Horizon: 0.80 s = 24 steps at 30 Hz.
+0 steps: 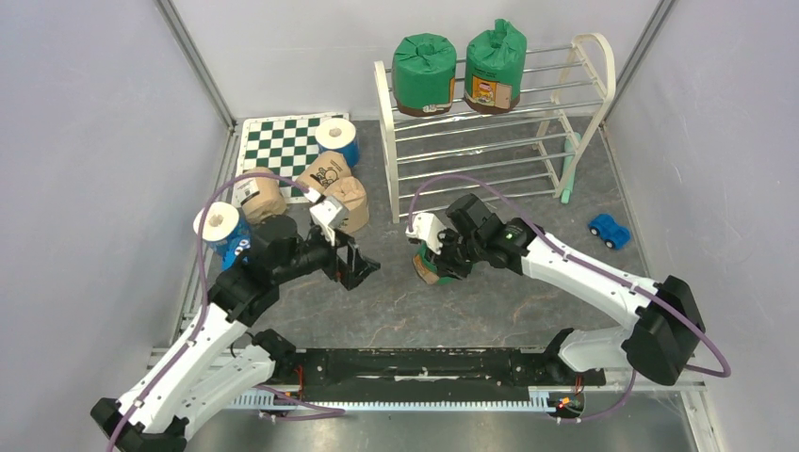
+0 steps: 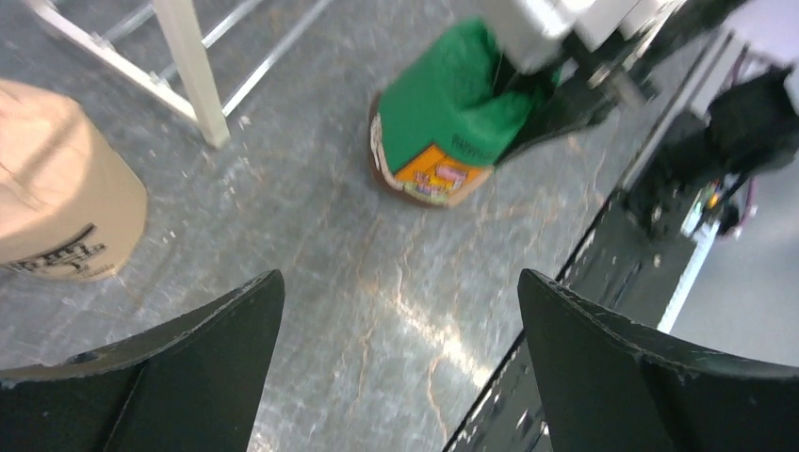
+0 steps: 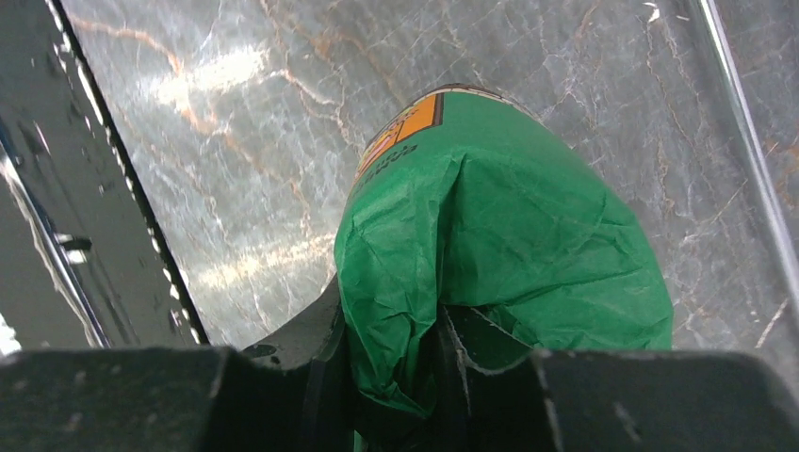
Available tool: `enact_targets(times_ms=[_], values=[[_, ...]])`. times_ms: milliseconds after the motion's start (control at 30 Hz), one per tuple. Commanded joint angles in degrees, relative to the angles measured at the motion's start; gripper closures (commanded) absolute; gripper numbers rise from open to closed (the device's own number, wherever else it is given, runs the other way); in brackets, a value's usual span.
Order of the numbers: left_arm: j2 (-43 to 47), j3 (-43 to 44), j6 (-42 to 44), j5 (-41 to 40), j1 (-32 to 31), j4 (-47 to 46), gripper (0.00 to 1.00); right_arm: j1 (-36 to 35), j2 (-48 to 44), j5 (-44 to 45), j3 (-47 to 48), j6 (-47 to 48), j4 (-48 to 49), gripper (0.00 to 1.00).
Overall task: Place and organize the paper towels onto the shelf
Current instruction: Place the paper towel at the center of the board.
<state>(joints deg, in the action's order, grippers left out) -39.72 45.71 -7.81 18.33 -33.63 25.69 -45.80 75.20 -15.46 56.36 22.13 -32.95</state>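
Near shelf [image 1: 384, 122], grip: green roll [image 3: 509, 217] clamped by right end effector [image 3: 391, 372].
Left end effector [image 2: 400, 301]: spread apart, empty.
Lift: upright carry advised.

**Count: 8 rolls in view, 1 shelf, 1 mat, 1 car**

(All counted from the overhead view.)

- Green-wrapped rolls, 3: green roll A [image 1: 423, 73], green roll B [image 1: 494, 68], green roll C [image 1: 427, 270].
- Tan rolls with black drawings, 3: tan roll A [image 1: 262, 196], tan roll B [image 1: 325, 173], tan roll C [image 1: 351, 203].
- White rolls with blue wrap, 2 in view: white roll A [image 1: 336, 139], white roll B [image 1: 220, 228].
- Shelf [image 1: 385, 132]: 1.
- Checkered mat [image 1: 283, 141]: 1.
- Blue toy car [image 1: 610, 230]: 1.
- Arms: 2, one gripper each: left gripper [image 1: 359, 268], right gripper [image 1: 434, 265].
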Motion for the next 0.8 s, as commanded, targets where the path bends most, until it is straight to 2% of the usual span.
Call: enact_targets(times_ms=[0, 200, 400, 433, 500, 567, 767], values=[[1.96, -3.09, 11.45, 6.12, -0.21, -1.26, 0.0, -1.33, -1.48, 0.75, 4.92, 10.35, -4.03, 1.0], [4.16, -4.78, 9.9, 1.27, -0.21, -4.67, 0.0, -1.61, 2.46, 5.15, 3.12, 16.17, -5.19, 0.97], [6.95, -7.15, 10.02, -1.84, -0.26, -6.12, 0.0, -3.12, 9.36, 8.73, 7.94, 18.93, -9.06, 0.94], [7.18, -7.48, 9.98, -2.26, -0.22, -6.34, 0.0, -3.51, 9.97, 9.22, 8.85, 19.29, -9.75, 0.91], [7.34, -7.68, 9.99, -3.36, -0.24, -6.12, 0.0, -4.06, 11.29, 10.57, 10.33, 19.98, -11.02, 0.76], [7.6, -7.66, 10.23, -4.89, -0.23, -5.99, 0.0, -4.52, 12.48, 11.93, 11.37, 20.57, -12.37, 0.65], [8.21, -7.99, 10.65, -7.61, -0.21, -6.0, 0.0, -5.36, 12.91, 14.06, 14.22, 20.67, -14.68, 0.53]])
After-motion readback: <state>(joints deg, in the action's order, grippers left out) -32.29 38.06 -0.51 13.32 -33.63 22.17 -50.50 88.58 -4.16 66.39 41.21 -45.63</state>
